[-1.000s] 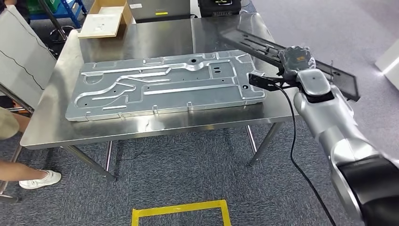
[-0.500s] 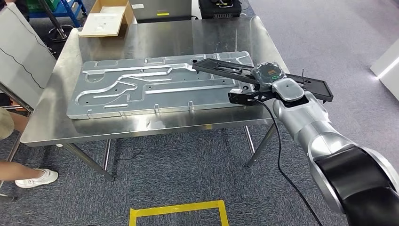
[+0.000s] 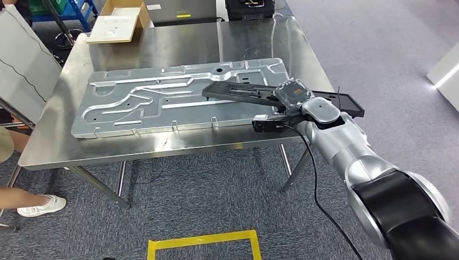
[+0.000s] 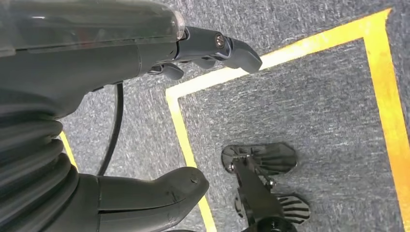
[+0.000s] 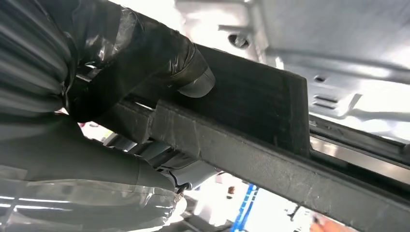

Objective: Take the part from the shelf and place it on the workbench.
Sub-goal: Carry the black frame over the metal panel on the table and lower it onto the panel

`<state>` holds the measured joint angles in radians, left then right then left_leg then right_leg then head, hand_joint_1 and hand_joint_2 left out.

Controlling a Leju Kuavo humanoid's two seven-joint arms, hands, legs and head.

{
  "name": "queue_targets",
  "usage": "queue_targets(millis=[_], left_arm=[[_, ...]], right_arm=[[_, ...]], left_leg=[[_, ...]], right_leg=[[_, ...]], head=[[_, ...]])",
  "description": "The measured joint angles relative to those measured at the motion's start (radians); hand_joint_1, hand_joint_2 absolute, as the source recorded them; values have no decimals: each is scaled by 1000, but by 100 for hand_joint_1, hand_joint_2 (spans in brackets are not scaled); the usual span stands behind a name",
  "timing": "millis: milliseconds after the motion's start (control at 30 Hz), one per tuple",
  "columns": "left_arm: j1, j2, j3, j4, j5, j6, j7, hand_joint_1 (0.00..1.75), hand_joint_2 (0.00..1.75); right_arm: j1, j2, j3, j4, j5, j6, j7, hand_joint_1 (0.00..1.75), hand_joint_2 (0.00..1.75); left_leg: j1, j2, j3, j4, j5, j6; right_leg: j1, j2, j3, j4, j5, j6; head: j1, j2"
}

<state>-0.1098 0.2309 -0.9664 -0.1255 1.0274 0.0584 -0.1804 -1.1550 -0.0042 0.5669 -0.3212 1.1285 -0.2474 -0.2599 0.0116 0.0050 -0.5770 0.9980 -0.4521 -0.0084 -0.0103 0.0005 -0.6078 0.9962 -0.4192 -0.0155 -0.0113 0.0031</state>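
right robot hand (image 3: 293,96) grips black part (image 3: 243,92) | part low over panel (image 3: 141,103) on table (image 3: 162,143), end overhanging edge | left robot hand (image 4: 145,96) spread, empty | risk: off-centre release tips part off

A large stamped metal panel (image 3: 178,97) was laid flat along the middle of the bench (image 3: 162,46), its long side running parallel to the front edge and reaching close to the left edge. The long part (image 3: 243,92) was held by the right hand (image 3: 292,96) over the right end of the panel, one end extended past the bench's right edge (whether it was touching the panel could not be told). An open cardboard box (image 3: 122,21) was set at the back left corner. On the floor before the bench a taped square (image 3: 203,244) was marked out. A person's shoe (image 3: 40,205) was placed left of the front left corner.
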Motion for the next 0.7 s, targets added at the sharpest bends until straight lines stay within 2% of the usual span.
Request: queue_targets(millis=[33,67,133,167,200,233,300,333,367,467,500,533,567,633,667,700], left_arm=[[-1,1,-5,0,-3,5,-1,0,175],[-1,3,-10,0,-5,9,-3,0,175],[-1,6,-16,0,-8,16,-7,0,175],[0,8,-20,0,-8,19,-9,0,175],[2,9,-24,0,-8,21,-10,0,175],[4,12,-27,0,-7,25,-12,0,175],[7,19,-32,0,-3,34,-22,0,175],[8,24,-33,0,-1,38,-28,0,175],[8,27,-33,0,1,41,-32,0,175],[13,31,-34,0,6,45,-40,0,175],[14,31,-34,0,7,46,-45,0,175],[15,31,-34,0,8,47,-52,0,175],[15,31,-34,0,9,49,-59,0,175],[16,31,-34,0,10,53,-71,0,175],[17,31,-34,0,11,54,-77,0,175],[18,31,-34,0,12,55,-81,0,175]], right_arm=[[4,8,0,1,-2,-3,-12,175,175],[9,17,0,2,-3,-6,-23,175,175],[28,31,0,6,-6,-10,-42,175,175],[39,36,0,8,-6,-11,-52,175,175],[51,41,0,9,-6,-12,-59,175,175],[59,45,0,11,-6,-12,-65,175,175],[68,53,0,12,-6,-13,-71,175,175],[69,56,0,12,-6,-12,-72,175,175],[69,58,0,12,-6,-12,-72,175,175],[69,60,0,13,-6,-10,-74,175,175],[69,60,0,13,-6,-10,-76,175,175],[68,60,0,14,-6,-10,-77,175,175],[68,60,0,14,-5,-8,-79,175,175],[71,60,0,16,-2,-4,-82,175,175],[74,60,0,18,0,-2,-83,175,175],[77,60,0,20,1,0,-84,175,175]], left_leg=[[1,-1,-15,33,-22,-5],[2,-1,-40,89,-53,-8],[3,-1,-105,228,-111,-14],[3,-1,-127,272,-121,-16],[3,-1,-132,276,-110,-16],[3,-1,-116,239,-83,-15],[2,-1,-49,95,-14,-10],[0,-1,-21,36,6,-6],[-2,-2,-4,1,15,-1],[-3,-3,-3,-10,19,15],[-1,-3,-2,-13,22,22],[2,-2,-2,-16,25,28],[3,-1,-1,-19,27,34],[2,-1,-3,-18,27,38],[1,-1,-3,-17,26,39],[1,-2,-3,-14,25,40]], right_leg=[[-2,0,1,-4,2,-6],[-2,0,1,-5,3,-11],[-1,0,1,-4,3,-15],[0,0,1,-3,2,-16],[0,0,1,-2,1,-16],[0,1,1,-1,1,-16],[2,2,1,2,-1,-13],[3,3,0,3,-2,-9],[5,4,-1,5,-2,-5],[5,3,-5,7,-2,11],[5,3,-9,17,-11,16],[4,3,-21,46,-31,21],[3,3,-43,95,-62,24],[3,2,-106,232,-127,29],[2,2,-129,283,-142,30],[2,2,-137,301,-139,30]], head=[[0,0],[0,0],[0,0],[0,0],[0,0],[0,0],[0,0],[0,0],[0,0],[0,0],[0,0],[0,0],[0,0],[0,0],[0,0],[0,0]])
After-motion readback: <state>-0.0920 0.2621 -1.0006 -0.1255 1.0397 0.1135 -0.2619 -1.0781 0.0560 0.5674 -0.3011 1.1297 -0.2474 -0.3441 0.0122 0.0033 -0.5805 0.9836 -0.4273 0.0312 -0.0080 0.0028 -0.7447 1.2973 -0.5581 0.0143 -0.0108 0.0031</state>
